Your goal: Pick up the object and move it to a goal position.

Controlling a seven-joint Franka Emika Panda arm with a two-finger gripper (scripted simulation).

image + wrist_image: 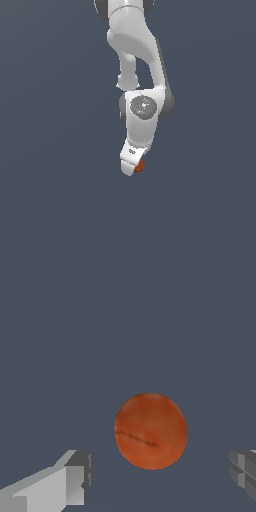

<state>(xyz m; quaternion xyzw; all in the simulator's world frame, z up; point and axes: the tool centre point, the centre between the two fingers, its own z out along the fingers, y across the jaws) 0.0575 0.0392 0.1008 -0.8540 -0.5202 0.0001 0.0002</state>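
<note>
Sitting on the plain grey floor, the ball (151,431) lies between the fingers (70,483) in the wrist view, a clear gap on each side, so the gripper (131,169) is spread and holding nothing. From the exterior view the ball peeks out at the gripper's tip. To grasp well, I'd centre it, drop a touch lower, then close evenly so it can't roll
</note>
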